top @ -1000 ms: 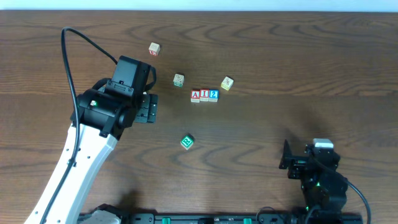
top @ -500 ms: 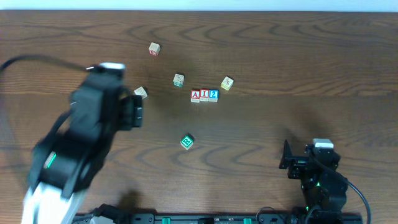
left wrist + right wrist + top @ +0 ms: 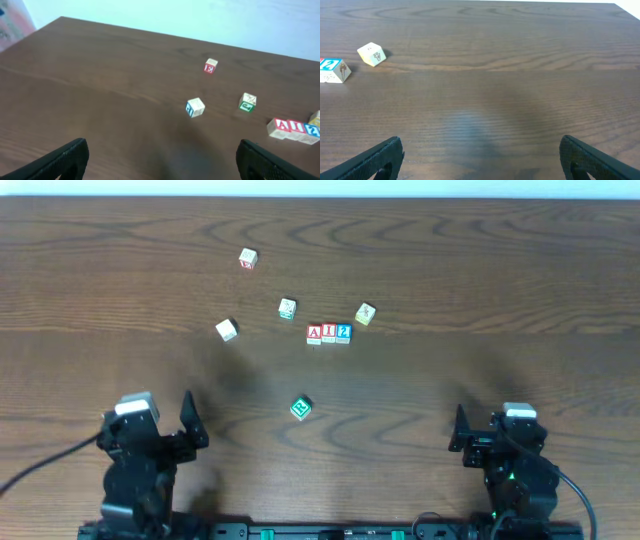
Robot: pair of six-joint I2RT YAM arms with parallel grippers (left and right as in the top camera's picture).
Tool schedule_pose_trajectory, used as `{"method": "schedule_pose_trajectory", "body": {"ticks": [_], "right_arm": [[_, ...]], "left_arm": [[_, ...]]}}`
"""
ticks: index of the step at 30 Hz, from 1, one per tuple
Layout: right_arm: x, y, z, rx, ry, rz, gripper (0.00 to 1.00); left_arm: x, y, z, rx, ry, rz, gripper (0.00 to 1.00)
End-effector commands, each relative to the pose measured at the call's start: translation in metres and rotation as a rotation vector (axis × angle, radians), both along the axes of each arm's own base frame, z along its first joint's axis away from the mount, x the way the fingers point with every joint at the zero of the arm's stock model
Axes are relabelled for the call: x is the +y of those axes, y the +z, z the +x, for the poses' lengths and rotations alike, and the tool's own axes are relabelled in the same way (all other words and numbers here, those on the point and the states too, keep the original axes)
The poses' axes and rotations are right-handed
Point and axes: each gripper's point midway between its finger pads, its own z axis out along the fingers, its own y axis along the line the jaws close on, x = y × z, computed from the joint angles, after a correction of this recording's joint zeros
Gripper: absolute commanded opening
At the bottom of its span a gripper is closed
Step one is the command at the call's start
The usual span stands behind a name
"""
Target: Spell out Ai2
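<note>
The overhead camera looks straight down on the table (image 3: pixel 450 260). The wrist cameras sit low at 7 and 5 o'clock, facing 12. All share the block row (image 3: pixel 328 333): the left sees the block row (image 3: pixel 295 127) toward 2 o'clock, the right only its end block (image 3: pixel 332 70) toward 10.

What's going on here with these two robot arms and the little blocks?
The job here is spelling Ai2 with letter blocks. The A block, I block and 2 block sit side by side in a row on the table, so the word looks spelled. Five spare blocks lie scattered around it. The left gripper and right gripper are both open and empty, near the table's front edge, away from the blocks.
</note>
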Motion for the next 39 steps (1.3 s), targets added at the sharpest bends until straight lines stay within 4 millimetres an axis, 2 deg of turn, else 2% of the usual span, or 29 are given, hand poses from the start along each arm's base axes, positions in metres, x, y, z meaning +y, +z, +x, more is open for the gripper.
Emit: {"method": "schedule_pose_trajectory", "body": {"ticks": [1, 7, 11, 16, 18, 25, 35, 39], "right_arm": [[-0.002, -0.003, -0.001, 0.007, -0.004, -0.010, 0.99], [-0.002, -0.003, -0.001, 0.007, -0.004, -0.010, 0.99], [-0.002, -0.003, -0.001, 0.007, -0.004, -0.010, 0.99], [-0.002, -0.003, -0.001, 0.007, -0.004, -0.010, 0.99], [-0.002, -0.003, -0.001, 0.007, -0.004, -0.010, 0.99], [-0.002, -0.003, -0.001, 0.007, -0.004, -0.010, 0.99], [-0.002, -0.003, -0.001, 0.007, -0.004, -0.010, 0.99], [-0.002, -0.003, -0.001, 0.007, -0.004, -0.010, 0.99]], "left_arm": [[0.003, -0.008, -0.003, -0.040, 0.014, -0.015, 0.95], [0.002, -0.048, -0.003, 0.029, 0.010, -0.008, 0.95], [0.010, -0.078, -0.009, 0.129, 0.046, 0.014, 0.95], [0.021, -0.120, -0.033, 0.315, 0.093, 0.028, 0.95], [0.026, -0.129, -0.041, 0.363, 0.123, 0.029, 0.96], [0.042, -0.134, -0.048, 0.389, 0.212, 0.022, 0.95], [0.035, -0.136, -0.046, 0.390, 0.175, 0.014, 0.95], [0.039, -0.121, -0.028, 0.281, 0.191, 0.024, 0.95]]}}
